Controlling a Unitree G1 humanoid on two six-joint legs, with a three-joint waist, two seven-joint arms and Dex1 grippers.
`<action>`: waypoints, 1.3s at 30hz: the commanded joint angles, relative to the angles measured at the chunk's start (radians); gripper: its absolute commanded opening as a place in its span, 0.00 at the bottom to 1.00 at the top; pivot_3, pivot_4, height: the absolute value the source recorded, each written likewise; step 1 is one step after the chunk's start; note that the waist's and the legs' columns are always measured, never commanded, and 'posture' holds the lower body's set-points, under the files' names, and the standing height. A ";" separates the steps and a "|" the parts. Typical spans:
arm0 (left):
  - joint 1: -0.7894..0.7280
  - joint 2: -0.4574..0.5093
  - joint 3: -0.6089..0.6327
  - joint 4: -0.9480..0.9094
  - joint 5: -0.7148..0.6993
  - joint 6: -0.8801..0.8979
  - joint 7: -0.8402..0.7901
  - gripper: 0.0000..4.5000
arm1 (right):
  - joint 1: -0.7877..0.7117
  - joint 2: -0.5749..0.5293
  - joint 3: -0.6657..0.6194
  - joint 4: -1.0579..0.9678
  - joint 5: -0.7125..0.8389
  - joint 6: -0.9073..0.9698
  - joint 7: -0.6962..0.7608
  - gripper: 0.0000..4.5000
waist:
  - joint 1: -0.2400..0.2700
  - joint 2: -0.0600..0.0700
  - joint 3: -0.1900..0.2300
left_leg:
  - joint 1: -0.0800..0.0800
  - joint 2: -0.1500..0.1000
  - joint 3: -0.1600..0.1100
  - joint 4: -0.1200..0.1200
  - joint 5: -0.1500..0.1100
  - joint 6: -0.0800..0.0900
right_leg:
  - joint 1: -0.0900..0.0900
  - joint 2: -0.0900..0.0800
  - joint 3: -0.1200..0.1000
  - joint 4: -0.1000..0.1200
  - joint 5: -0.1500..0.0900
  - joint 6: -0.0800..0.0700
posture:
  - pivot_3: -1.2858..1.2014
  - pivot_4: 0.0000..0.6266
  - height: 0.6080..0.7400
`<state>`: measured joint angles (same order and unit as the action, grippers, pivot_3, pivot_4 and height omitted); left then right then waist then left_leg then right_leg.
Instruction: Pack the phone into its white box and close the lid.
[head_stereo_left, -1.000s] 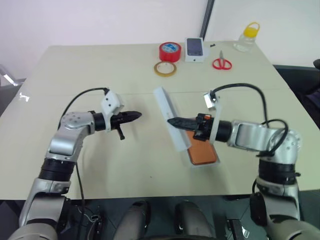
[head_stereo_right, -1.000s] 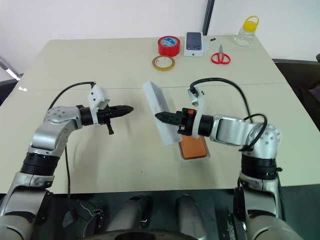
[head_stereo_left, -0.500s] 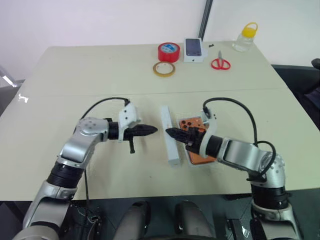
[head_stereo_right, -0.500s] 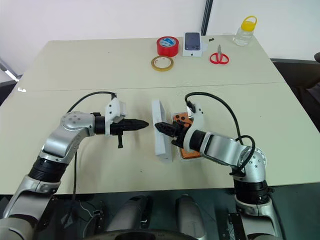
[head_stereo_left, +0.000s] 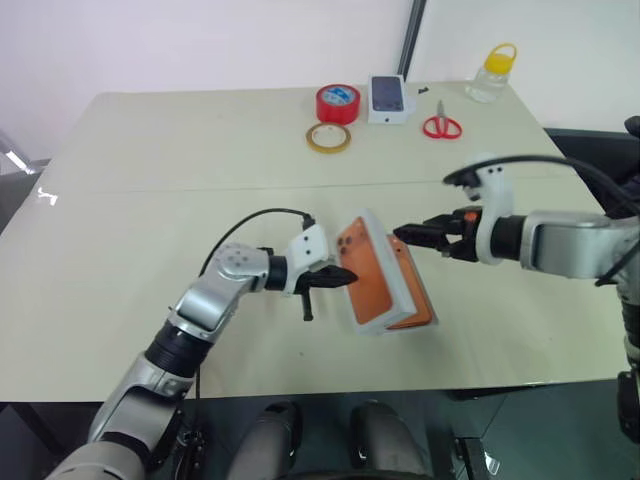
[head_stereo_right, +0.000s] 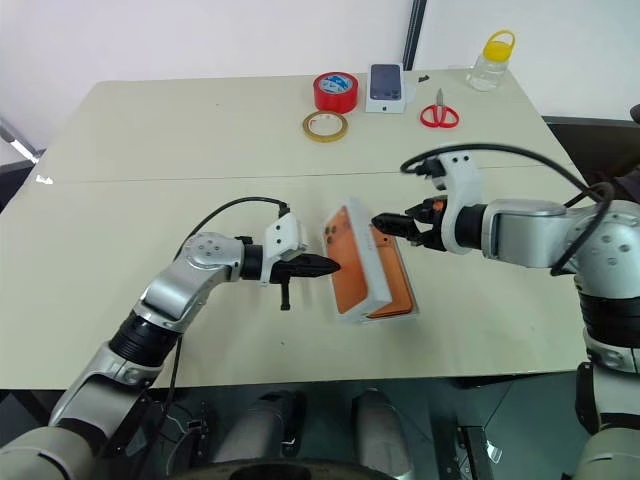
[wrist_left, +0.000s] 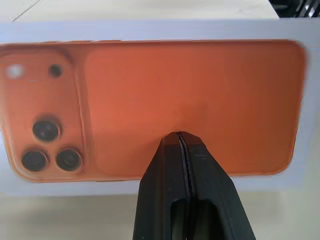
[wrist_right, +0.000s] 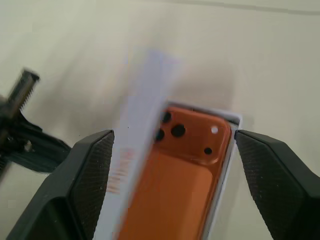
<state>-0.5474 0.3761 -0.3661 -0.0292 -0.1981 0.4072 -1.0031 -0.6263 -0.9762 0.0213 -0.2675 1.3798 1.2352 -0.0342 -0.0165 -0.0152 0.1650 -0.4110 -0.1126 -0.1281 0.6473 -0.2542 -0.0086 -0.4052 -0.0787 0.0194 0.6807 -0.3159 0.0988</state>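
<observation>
The orange phone lies in the shallow white box near the table's front. The lid, white with an orange phone picture on top, leans tilted over the box, its right long side raised, and covers most of the phone. My left gripper is shut, and its tip presses against the lid's printed face from the left. My right gripper hovers above the box's far end, open, with nothing between its fingers.
At the table's far side lie a red tape roll, a tan tape ring, a small white box picturing a dark phone, red scissors and a yellow-capped bottle. The front edge runs just below the box.
The lid, which stood on its long edge, has tipped right over the box. My right gripper let go, opened and drew back right. The left gripper moved right against the lid.
</observation>
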 joint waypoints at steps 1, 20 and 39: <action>-0.013 0.001 0.041 -0.016 -0.012 0.016 0.022 0.00 | 0.010 -0.044 0.024 -0.085 -0.186 -0.070 0.159 0.47 | 0.002 0.000 0.000 | 0.000 0.000 0.000 0.000 0.000 0.000 | 0.000 0.000 0.000 0.000 0.000 0.000 | 0.52 0.24 1.00; -0.067 0.117 0.049 0.086 0.056 0.037 0.000 0.00 | 0.095 -0.077 0.258 -0.191 -0.860 -0.275 0.551 0.01 | 0.006 0.000 0.000 | 0.000 -0.001 0.000 0.000 0.000 -0.001 | 0.000 -0.001 0.000 0.000 0.000 0.000 | 0.52 0.24 1.00; -0.110 0.026 -0.044 0.070 0.078 0.027 -0.074 0.00 | 0.161 -0.030 0.216 -0.278 -0.959 -0.201 0.647 0.01 | 0.006 0.000 0.000 | 0.000 -0.001 0.000 0.000 0.001 -0.003 | 0.000 -0.001 0.000 0.000 0.000 0.000 | 0.52 0.24 1.00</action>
<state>-0.6399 0.4147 -0.4153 0.0931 -0.1130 0.4441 -1.0801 -0.4663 -1.0010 0.2673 -0.5031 0.4247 1.0367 0.5994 -0.0108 -0.0155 0.1652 -0.4111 -0.1134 -0.1285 0.6475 -0.2530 -0.0112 -0.4056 -0.0793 0.0196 0.6806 -0.3159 0.0989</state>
